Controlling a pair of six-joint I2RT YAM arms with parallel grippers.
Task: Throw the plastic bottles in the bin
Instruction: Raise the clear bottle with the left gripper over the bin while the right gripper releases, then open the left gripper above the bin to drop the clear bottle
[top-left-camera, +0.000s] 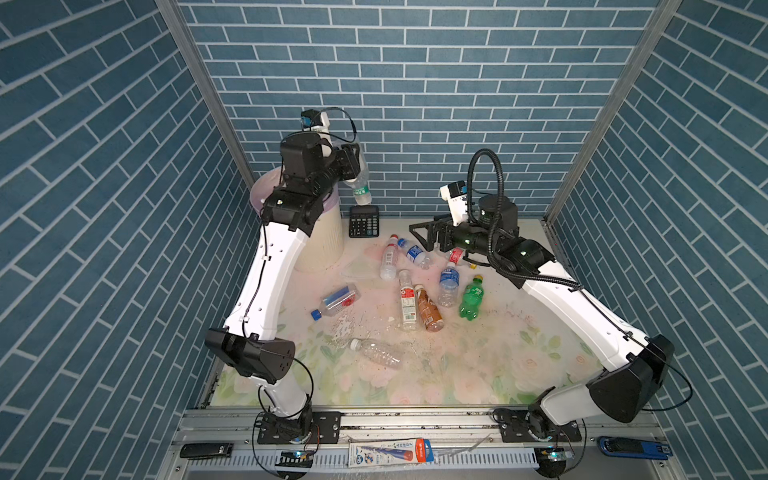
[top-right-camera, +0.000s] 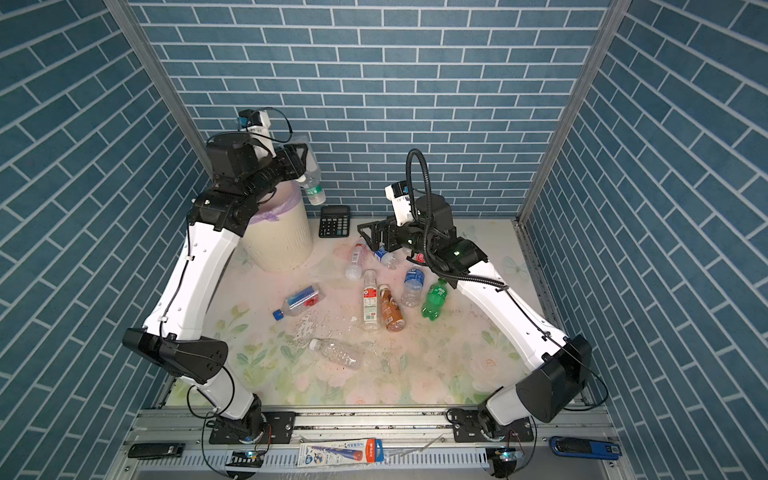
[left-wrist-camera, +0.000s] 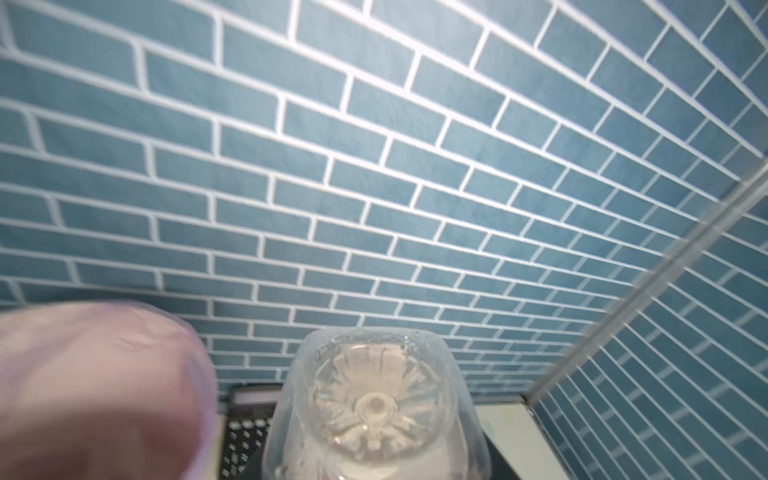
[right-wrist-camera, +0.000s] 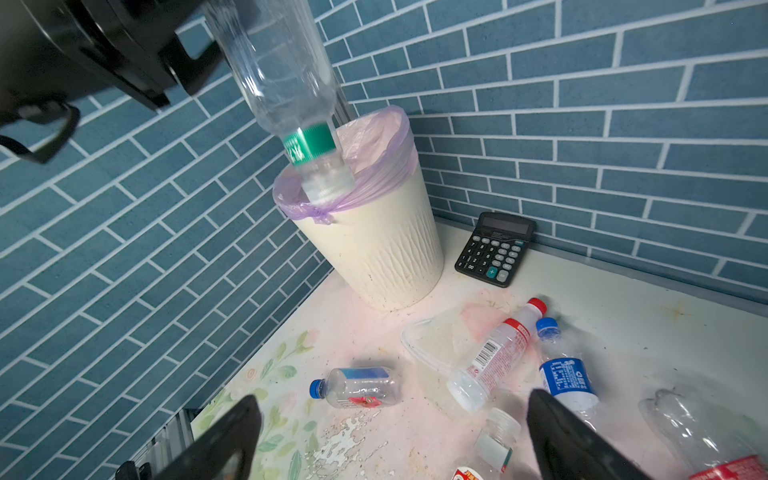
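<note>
Beside the bin (right-wrist-camera: 374, 249), calculator (right-wrist-camera: 494, 249) keys read 7, 8, 9 (white print).

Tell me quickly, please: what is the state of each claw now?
Left claw: closed on a clear green-labelled bottle, held neck down.
Right claw: open, holding nothing.

- bin (top-left-camera: 326, 243): cream, ribbed, lilac liner over rim; upright, left of centre in both top views.
- green-label bottle (top-left-camera: 360, 189): clear, held in the air, neck down, tilted, just right of the bin rim.
- Lying flat, centre frame: red-cap bottle (top-left-camera: 388, 259), blue-cap bottle (top-left-camera: 415, 252), white-label bottle (top-left-camera: 408, 301) beside amber bottle (top-left-camera: 429, 311), blue-label bottle (top-left-camera: 449, 286), green bottle (top-left-camera: 471, 298).
- square bottle (top-left-camera: 336, 301): blue cap, alone, left of that cluster.
- unlabelled bottle (top-left-camera: 376, 353): clear, flat, below centre.
</note>
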